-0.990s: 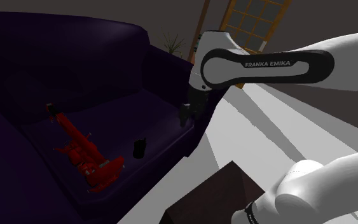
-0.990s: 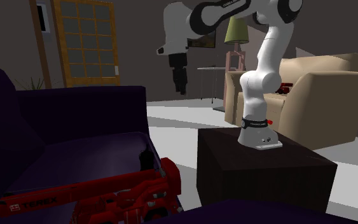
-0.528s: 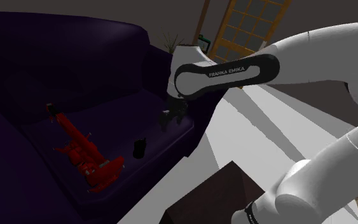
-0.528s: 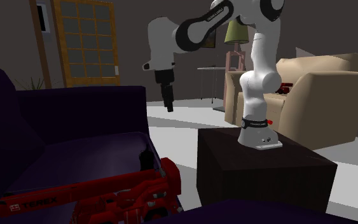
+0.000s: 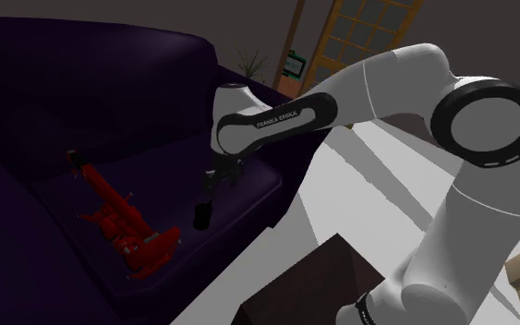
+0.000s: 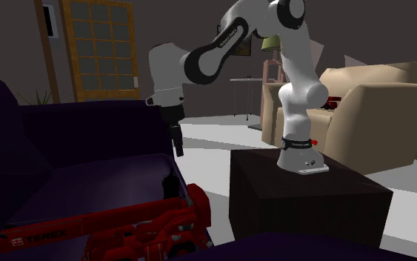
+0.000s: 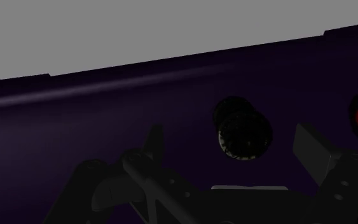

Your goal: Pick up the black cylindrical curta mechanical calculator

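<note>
The curta calculator (image 5: 202,215) is a small black cylinder standing upright on the dark purple sofa seat (image 5: 170,166), near the seat's front edge. My gripper (image 5: 210,189) hangs just above it, pointing down, a short gap away. In the wrist view the calculator (image 7: 241,132) shows end-on with its round ribbed top, lying between and beyond my two fingers, which stand apart and touch nothing. My gripper (image 7: 233,147) is open. In the second exterior view the gripper (image 6: 178,145) hangs above the sofa seat by the armrest.
A red toy vehicle (image 5: 119,222) lies on the seat at the shoulder view's left of the calculator, and also appears close up (image 6: 125,230). The sofa's armrest (image 6: 103,126) rises beside the gripper. The dark stand box (image 6: 303,196) and a beige armchair (image 6: 377,111) are behind.
The arm has swung from beyond the sofa's armrest over the seat and come down; the gripper now hangs right above the calculator. The calculator and red toy have not moved.
</note>
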Controlling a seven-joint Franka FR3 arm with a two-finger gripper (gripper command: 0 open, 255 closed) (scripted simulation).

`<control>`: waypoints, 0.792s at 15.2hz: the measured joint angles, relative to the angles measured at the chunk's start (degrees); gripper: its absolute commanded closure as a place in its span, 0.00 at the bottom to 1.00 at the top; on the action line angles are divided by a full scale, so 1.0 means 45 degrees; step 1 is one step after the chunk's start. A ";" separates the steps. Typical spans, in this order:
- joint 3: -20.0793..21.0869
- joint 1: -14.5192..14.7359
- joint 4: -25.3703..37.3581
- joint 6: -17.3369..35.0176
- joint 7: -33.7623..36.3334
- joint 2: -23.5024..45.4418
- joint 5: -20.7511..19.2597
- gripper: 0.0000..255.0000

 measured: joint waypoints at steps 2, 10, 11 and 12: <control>-0.0059 0.0217 0.0977 0.0088 0.0311 0.1164 -0.0333 0.00; -0.0295 0.0873 0.3050 0.0501 0.0986 0.3902 -0.0990 0.00; -0.0322 0.0874 0.3044 0.0625 0.0984 0.4022 -0.1023 0.00; -0.0347 0.0893 0.3059 0.0743 0.1005 0.4157 -0.1057 0.00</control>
